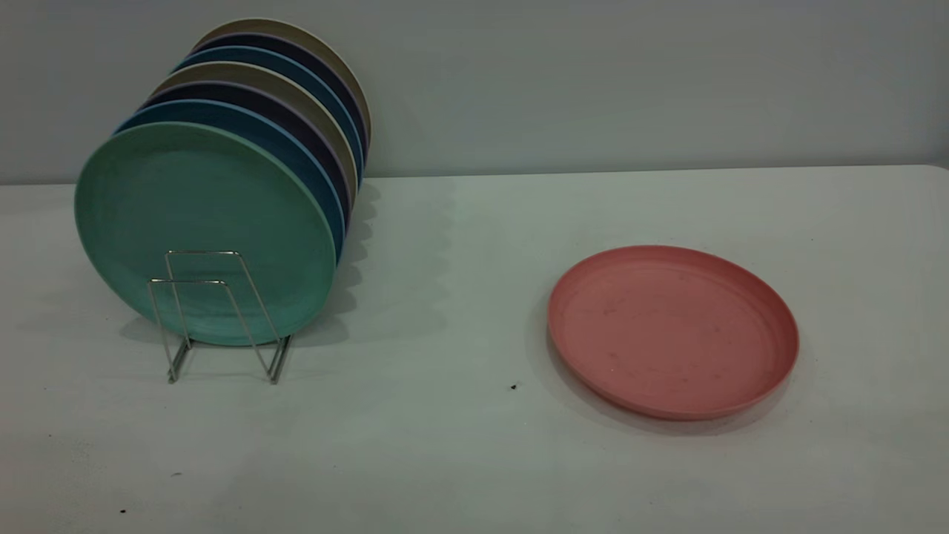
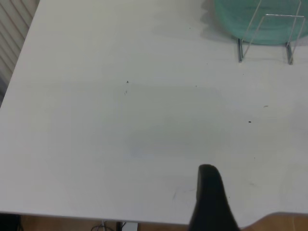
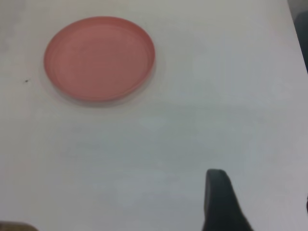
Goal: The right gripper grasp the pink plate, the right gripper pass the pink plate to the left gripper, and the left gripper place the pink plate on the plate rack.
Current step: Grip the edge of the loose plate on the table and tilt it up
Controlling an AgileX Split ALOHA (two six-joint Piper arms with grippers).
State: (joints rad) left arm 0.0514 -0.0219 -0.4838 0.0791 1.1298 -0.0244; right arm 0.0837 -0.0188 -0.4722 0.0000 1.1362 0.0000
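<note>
Pink plate (image 1: 673, 331) is what you want first: it lies flat on the white surface (image 1: 460, 460), right of centre, rim up, faint dark specks on its face, nothing touching it. Look left and far and you find the plate rack (image 1: 215, 315), a thin silver wire frame whose two nearest loops stand free in front of a green plate (image 1: 200, 233). Behind the green one, more plates stand on edge in a row, blue (image 1: 296, 159), dark and beige.

Your exterior view shows no arm at all. Only the wrist views give you the end effectors. From the left wrist you see one black finger of the left end effector (image 2: 210, 199) over the near edge of the surface, with the rack's feet and the lower edge of the green plate well apart from it. From the right wrist you see one black finger of the right end effector (image 3: 220, 202) over bare surface, the whole pink plate well apart. Each second finger is cut off, but the left end effector is open and the right one part open.
</note>
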